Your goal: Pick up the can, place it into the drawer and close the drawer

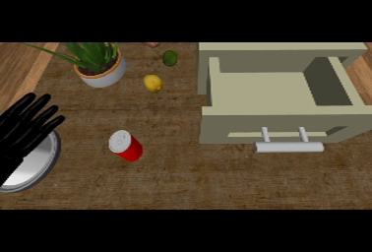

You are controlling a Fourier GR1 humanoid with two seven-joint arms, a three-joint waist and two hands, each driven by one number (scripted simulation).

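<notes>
Leftmost, the left hand (27, 127) rests with fingers straight and spread above a metal plate (40, 165); the right hand is out of view. Just beyond, the red can (126, 145) stands ungrasped on the worktop (189, 177), label unreadable. Pickup pending: next, reach the can, then carry it to the open drawer (280, 106).

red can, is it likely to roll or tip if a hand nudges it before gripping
The red can stands upright on the bare wooden counter, so a high nudge could tip it. Being round, it would probably roll once down. Its smooth sides look rigid, perhaps slippery.
</notes>
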